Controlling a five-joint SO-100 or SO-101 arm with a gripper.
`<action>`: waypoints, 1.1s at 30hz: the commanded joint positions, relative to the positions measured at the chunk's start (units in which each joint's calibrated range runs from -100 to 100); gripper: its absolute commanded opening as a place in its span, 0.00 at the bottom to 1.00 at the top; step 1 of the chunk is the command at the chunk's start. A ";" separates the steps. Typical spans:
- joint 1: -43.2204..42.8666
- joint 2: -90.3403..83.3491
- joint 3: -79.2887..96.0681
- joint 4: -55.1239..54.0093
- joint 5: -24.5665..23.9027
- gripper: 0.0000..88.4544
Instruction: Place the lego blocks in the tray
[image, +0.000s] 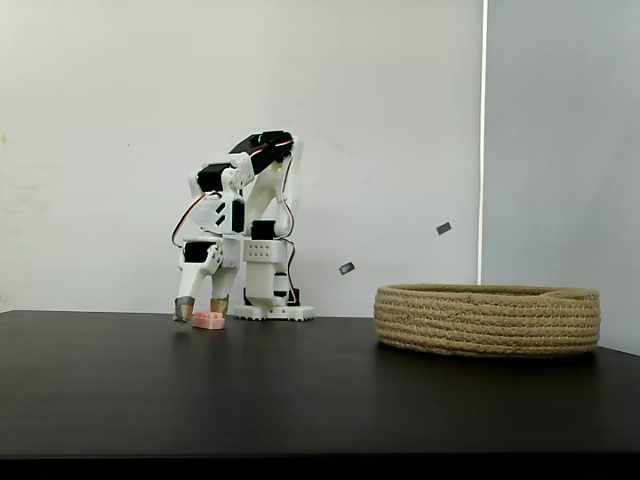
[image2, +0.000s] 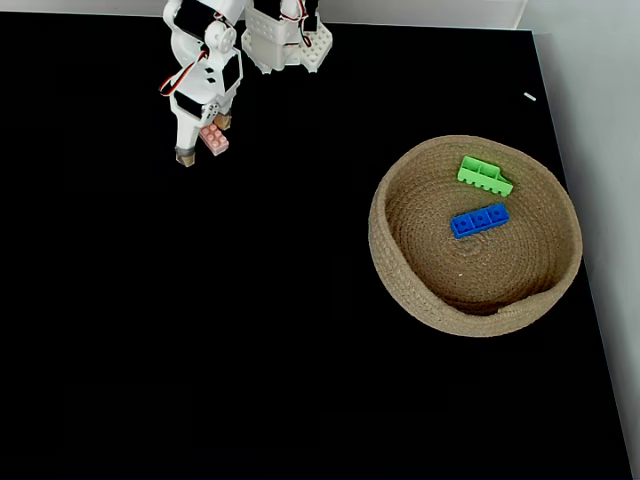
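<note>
A pale pink lego block (image: 208, 321) (image2: 214, 141) lies on the black table near the arm's base. My gripper (image: 202, 311) (image2: 204, 140) reaches down to the table around it, open, with one fingertip (image: 184, 312) left of the block and the other right behind it in a fixed view. The block rests on the table. The tray (image: 487, 320) (image2: 400, 290), a round basket of coiled rope, stands far to the right. Inside it lie a green block (image2: 485, 175) and a blue block (image2: 479, 221).
The arm's white base (image: 270, 305) (image2: 288, 45) stands at the back edge of the table by the wall. A wide stretch of bare black table (image2: 250, 300) lies between the gripper and the tray. The table's right edge runs just past the tray.
</note>
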 joint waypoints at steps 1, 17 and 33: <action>0.94 -0.38 0.65 -2.16 0.34 0.26; -21.40 -3.56 -20.69 26.66 -9.13 0.00; -60.15 -8.29 -29.17 -12.65 -21.78 0.04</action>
